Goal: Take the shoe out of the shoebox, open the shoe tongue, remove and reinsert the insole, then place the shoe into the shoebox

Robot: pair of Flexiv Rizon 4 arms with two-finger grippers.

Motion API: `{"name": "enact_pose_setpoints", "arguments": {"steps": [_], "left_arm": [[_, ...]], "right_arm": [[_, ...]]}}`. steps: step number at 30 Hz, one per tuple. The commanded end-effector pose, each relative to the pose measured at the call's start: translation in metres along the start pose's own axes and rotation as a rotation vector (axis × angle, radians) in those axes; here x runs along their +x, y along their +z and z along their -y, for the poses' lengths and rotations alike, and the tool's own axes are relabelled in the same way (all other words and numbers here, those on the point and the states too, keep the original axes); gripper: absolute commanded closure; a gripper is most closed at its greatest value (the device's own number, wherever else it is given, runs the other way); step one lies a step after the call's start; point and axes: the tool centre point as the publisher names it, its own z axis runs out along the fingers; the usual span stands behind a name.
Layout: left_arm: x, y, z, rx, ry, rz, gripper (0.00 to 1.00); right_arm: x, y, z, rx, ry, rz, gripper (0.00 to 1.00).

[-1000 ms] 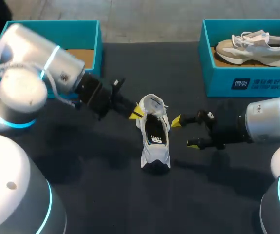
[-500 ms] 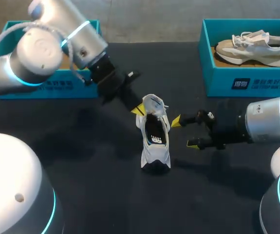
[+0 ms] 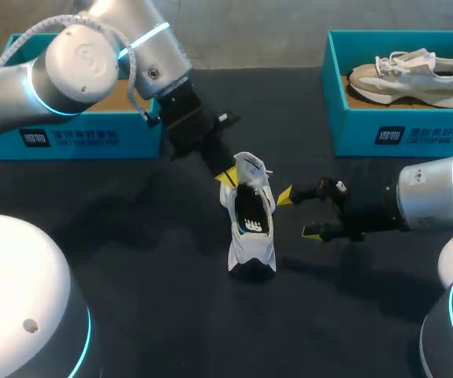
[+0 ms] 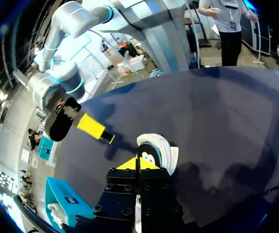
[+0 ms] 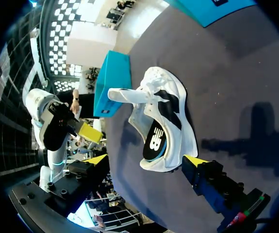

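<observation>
A white shoe (image 3: 250,224) stands on the dark table, toe pointing to the far side. Its tongue (image 3: 250,167) is lifted and the dark insole (image 3: 250,216) shows. My left gripper (image 3: 228,176) is shut, its tips against the left side of the tongue; I cannot tell whether anything is pinched. In the left wrist view the left gripper (image 4: 138,164) is shut with the shoe (image 4: 158,149) just ahead. My right gripper (image 3: 298,213) hovers open to the right of the shoe. In the right wrist view the right gripper (image 5: 146,160) faces the shoe (image 5: 166,121).
A teal shoebox (image 3: 84,138) sits at the far left behind my left arm. A second teal shoebox (image 3: 399,130) at the far right holds another pale shoe (image 3: 407,75).
My left arm has swung its elbow toward the far side, and its gripper now comes at the shoe from the far left. Shoe and right arm have not moved.
</observation>
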Motion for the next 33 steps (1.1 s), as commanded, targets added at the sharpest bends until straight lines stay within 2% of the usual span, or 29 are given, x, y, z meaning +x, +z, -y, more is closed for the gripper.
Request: {"name": "enact_pose_setpoints", "arguments": {"steps": [1, 9, 14, 15, 24, 29, 33], "left_arm": [[-0.008, 0.004, -0.007, 0.005, -0.013, -0.089, 1.0], [-0.002, 0.011, -0.013, 0.002, -0.02, -0.175, 1.0], [-0.001, 0.016, -0.019, 0.003, -0.012, -0.229, 1.0], [-0.001, 0.02, -0.024, -0.002, -0.013, -0.263, 1.0], [0.001, 0.035, -0.039, -0.002, -0.012, -0.317, 1.0], [0.002, 0.043, -0.04, -0.041, -0.04, -0.353, 1.0], [0.003, 0.053, -0.042, -0.11, -0.082, -0.379, 1.0]], "right_arm": [[0.001, -0.004, 0.002, -0.004, -0.004, 0.017, 0.0], [0.001, -0.045, 0.01, -0.016, -0.015, 0.082, 0.0], [0.004, -0.059, 0.015, -0.022, -0.027, 0.116, 0.0], [0.004, -0.068, 0.017, -0.023, -0.027, 0.12, 0.0], [0.004, -0.093, 0.029, -0.046, -0.029, 0.141, 0.0], [0.002, -0.101, 0.032, -0.061, -0.025, 0.144, 0.0], [0.001, -0.107, 0.034, -0.073, -0.025, 0.145, 0.0]]}}
